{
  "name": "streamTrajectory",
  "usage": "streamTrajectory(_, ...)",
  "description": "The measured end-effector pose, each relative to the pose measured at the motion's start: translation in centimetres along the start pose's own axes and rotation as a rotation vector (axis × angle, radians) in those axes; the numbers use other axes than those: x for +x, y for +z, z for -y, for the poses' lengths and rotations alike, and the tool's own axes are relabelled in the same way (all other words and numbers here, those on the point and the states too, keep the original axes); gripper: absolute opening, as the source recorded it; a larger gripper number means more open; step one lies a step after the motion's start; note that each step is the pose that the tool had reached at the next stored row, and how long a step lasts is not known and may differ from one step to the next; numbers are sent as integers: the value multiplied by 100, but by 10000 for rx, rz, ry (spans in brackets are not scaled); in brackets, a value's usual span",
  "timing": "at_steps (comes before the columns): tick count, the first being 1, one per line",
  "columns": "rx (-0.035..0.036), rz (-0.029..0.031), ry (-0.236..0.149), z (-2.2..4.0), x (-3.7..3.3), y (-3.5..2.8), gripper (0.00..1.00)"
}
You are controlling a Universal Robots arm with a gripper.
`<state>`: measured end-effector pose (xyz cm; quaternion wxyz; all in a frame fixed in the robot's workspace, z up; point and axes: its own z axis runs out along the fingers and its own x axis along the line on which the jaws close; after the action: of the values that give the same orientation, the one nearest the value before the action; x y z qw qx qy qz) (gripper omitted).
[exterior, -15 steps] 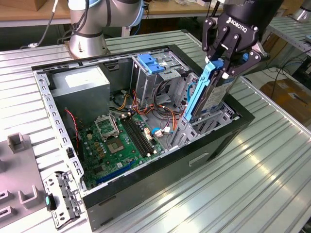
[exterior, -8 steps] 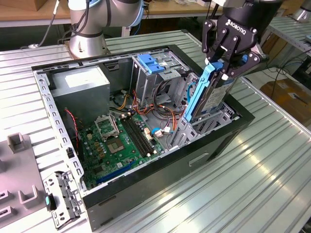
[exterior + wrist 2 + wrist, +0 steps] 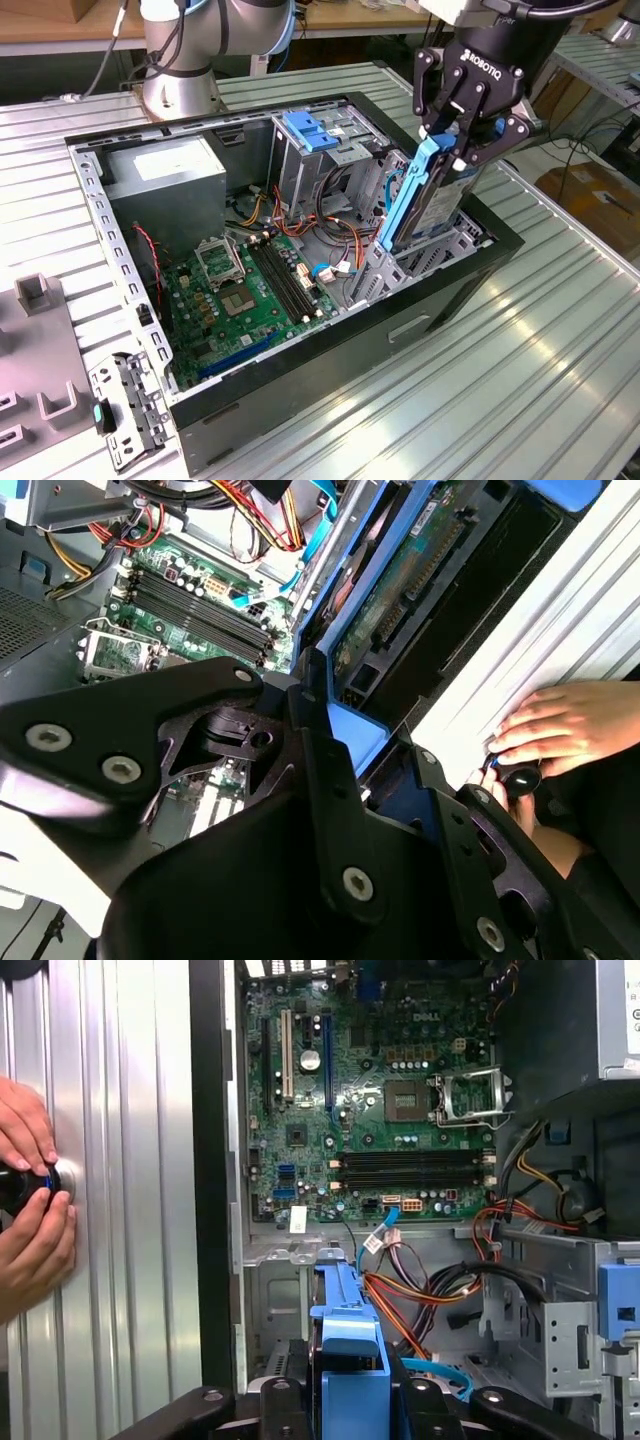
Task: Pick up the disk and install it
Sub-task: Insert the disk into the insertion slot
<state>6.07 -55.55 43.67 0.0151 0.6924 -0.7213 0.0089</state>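
Disk (image 3: 420, 200), flat dark rectangular drive in blue plastic rails, hangs upright from the black gripper (image 3: 460, 150), jaws clamped on its upper end. Judged rigid, weighty, shock-sensitive; rails give safest hold.

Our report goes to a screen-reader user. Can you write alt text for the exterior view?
The robot arm's tool grips the blue-railed disk nearly upright, lower end inside an open computer case on the exterior view's right. A green motherboard lies on the case floor.
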Motion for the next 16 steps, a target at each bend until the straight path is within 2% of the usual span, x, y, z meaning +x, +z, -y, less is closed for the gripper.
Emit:
streamTrajectory(7,0,-5,0,1,-3,76,37)
streamTrajectory(16,0,-6,0,1,-3,80,37)
